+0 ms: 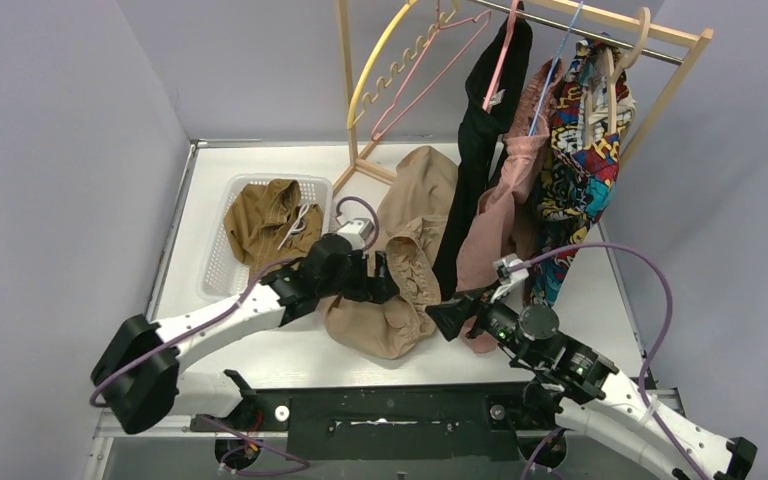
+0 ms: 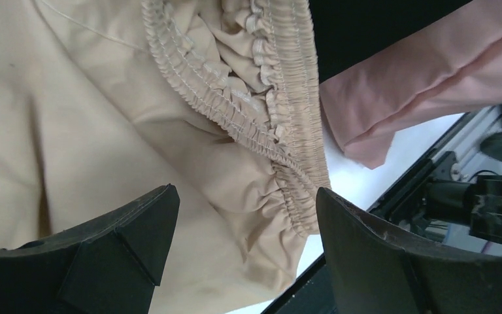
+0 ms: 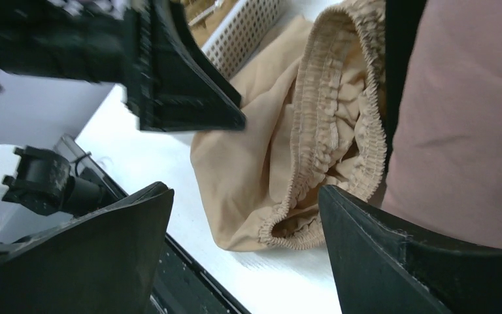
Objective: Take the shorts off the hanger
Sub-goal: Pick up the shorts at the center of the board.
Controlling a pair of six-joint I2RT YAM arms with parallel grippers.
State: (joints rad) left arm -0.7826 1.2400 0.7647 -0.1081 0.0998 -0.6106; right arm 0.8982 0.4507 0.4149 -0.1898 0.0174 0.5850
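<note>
The beige-tan shorts [image 1: 400,270] lie crumpled on the table, off any hanger. My left gripper [image 1: 385,280] hovers open just over them; the left wrist view has their gathered waistband [image 2: 287,163] between its spread fingers [image 2: 137,222]. My right gripper [image 1: 445,318] stands open and empty close to the right, beside the hem of the dusty pink shorts [image 1: 505,210]. Those hang on a blue hanger [image 1: 550,80], and black shorts [image 1: 485,120] hang on a pink hanger [image 1: 500,60]. In the right wrist view the beige shorts [image 3: 255,157] lie ahead, the pink ones [image 3: 457,131] to the right.
Olive-brown shorts [image 1: 260,215] fill a white basket [image 1: 215,270] at the left. The wooden rack [image 1: 680,40] at the back also carries patterned shorts [image 1: 580,150] and bare yellow [image 1: 380,55] and pink [image 1: 425,75] hangers. Grey walls stand on both sides.
</note>
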